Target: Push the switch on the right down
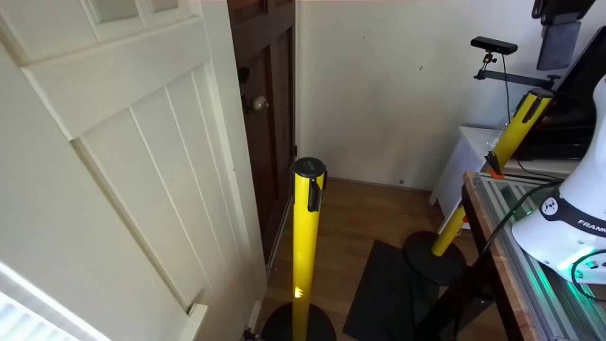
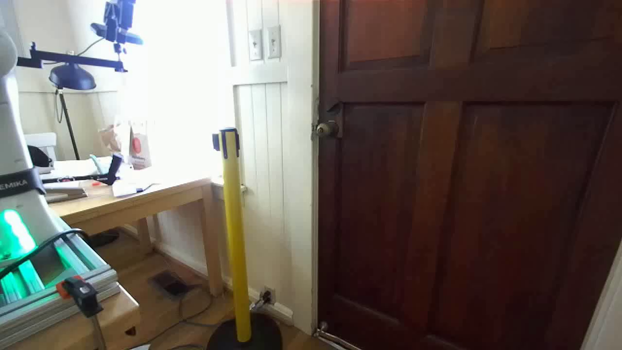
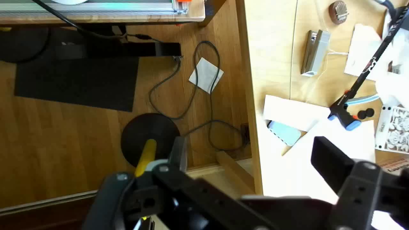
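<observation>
Two light switches with pale wall plates are mounted side by side on the white panelled wall in an exterior view. The right switch [image 2: 273,42] is the one nearer the dark door, and the left switch [image 2: 255,44] is beside it. Their levers are too small to tell up from down. Neither switch shows in the wrist view. My gripper [image 3: 254,155] is open in the wrist view, its black fingers wide apart with nothing between them. It hangs above the floor and the edge of a wooden table. I cannot clearly make out the gripper in the exterior views.
A yellow post [image 2: 234,233] on a black round base stands before the switch wall; it also shows in the wrist view [image 3: 147,155]. A wooden table [image 2: 170,197] holds papers and tools. A dark door [image 2: 447,204] is right of the switches. Cables [image 3: 211,105] lie on the floor.
</observation>
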Motion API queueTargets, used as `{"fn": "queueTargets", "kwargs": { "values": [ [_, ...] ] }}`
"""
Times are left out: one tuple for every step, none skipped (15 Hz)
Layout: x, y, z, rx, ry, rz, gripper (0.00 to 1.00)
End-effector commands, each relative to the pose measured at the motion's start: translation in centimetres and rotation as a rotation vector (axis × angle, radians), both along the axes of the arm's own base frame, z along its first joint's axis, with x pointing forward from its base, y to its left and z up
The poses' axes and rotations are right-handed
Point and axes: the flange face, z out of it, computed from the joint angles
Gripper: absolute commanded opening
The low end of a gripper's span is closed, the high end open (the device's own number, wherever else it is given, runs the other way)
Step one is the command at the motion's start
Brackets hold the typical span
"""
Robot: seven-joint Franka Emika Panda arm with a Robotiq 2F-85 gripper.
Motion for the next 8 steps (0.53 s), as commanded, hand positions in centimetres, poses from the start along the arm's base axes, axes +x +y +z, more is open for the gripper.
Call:
{"fn": "queueTargets", "kwargs": {
  "values": [
    [0.0,0.0,0.1,0.000,0.001,0.000,1.00],
    [0.0,0.0,0.1,0.000,0.001,0.000,1.00],
    [0.0,0.0,0.1,0.000,0.001,0.000,1.00],
    [0.5,-0.1,0.3,-0.012,-0.036,-0.009,1.00],
    [1.1,-0.3,0.4,-0.048,-0.088,-0.032,1.00],
    [2.3,-0.8,0.6,-0.085,-0.139,-0.046,1.00],
    [3.5,-1.3,0.7,-0.114,-0.193,-0.053,1.00],
    [4.8,-2.1,0.9,-0.145,-0.243,-0.065,1.00]
  ]
}}
